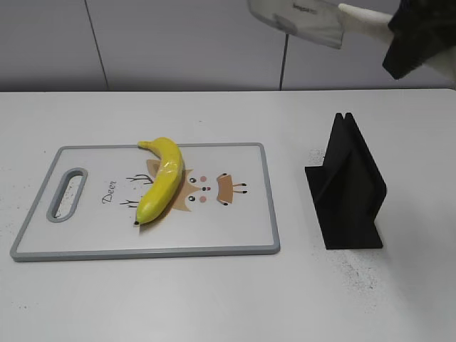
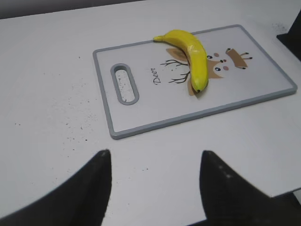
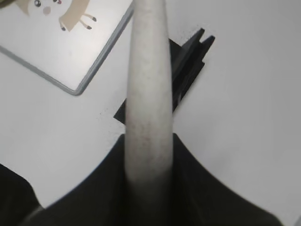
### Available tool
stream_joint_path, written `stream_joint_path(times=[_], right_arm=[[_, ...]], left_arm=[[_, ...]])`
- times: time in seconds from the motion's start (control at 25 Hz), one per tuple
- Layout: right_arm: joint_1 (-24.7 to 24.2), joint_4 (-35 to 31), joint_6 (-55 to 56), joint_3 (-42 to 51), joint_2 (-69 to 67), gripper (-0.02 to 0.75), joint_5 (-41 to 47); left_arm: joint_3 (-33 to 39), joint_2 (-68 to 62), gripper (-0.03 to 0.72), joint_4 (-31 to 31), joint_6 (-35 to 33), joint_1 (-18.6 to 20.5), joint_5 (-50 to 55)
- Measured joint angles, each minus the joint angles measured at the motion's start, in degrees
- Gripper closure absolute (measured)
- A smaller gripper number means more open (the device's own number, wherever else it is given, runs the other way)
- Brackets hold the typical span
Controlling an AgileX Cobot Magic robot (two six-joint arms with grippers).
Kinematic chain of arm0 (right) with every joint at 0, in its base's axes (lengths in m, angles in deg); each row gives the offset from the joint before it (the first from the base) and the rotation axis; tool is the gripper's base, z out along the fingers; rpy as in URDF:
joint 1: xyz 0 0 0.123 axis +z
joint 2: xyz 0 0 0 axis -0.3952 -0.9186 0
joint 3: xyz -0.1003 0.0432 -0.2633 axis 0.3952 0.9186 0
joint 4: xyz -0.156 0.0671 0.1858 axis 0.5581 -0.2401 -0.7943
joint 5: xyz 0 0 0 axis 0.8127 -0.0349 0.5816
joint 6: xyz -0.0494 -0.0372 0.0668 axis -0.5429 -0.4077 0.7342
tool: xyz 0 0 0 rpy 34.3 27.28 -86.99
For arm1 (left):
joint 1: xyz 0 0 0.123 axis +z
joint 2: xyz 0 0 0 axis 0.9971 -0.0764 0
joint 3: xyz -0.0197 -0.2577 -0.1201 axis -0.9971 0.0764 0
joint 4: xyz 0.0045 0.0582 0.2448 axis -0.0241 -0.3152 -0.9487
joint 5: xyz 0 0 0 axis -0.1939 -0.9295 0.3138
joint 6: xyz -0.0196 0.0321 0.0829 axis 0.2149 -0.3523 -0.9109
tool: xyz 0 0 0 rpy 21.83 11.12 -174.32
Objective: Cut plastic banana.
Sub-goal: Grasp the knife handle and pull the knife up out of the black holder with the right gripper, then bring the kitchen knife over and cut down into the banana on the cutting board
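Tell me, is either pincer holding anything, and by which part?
The right pincer grips a knife by its white handle, high above the table. The left pincer is open, empty.

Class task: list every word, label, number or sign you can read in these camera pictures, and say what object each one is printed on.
"Deer": cursive black word on the cutting board, beside its handle slot, next to the cartoon deer drawing that the plastic banana lies across.
Dark print on the knife blade, held high by the right gripper: too blurred to read.
No numbers or other signs are readable anywhere.
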Motion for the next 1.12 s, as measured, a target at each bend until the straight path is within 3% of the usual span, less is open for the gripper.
stream_joint_path(times=[0.44,0.6,0.84,1.0,1.12], right_arm=[[0.0,-0.27,-28.97,-6.31,-8.21,0.576,0.0],[0.0,-0.29,-37.38,-9.84,-12.21,0.576,0.0],[0.0,-3.02,-51.18,-11.33,-17.33,0.576,-0.1],[0.0,-5.95,-56.08,-11.83,-19.96,0.576,-0.11],[0.0,-8.42,-57.86,-12.74,-22.0,0.576,-0.22]], left_arm=[[-12.44,-26.82,0.116,0.62,-15.79,0.0,-8.65],[-19.27,-38.04,0.116,2.69,-25.62,0.0,-10.68],[-32.9,-55.42,0.116,10.23,-44.22,0.0,-7.33],[-41.08,-67.85,0.116,18.3,-55.63,0.0,-2.21],[-46.46,-75.77,0.116,20.72,-61.82,-0.99,2.06]])
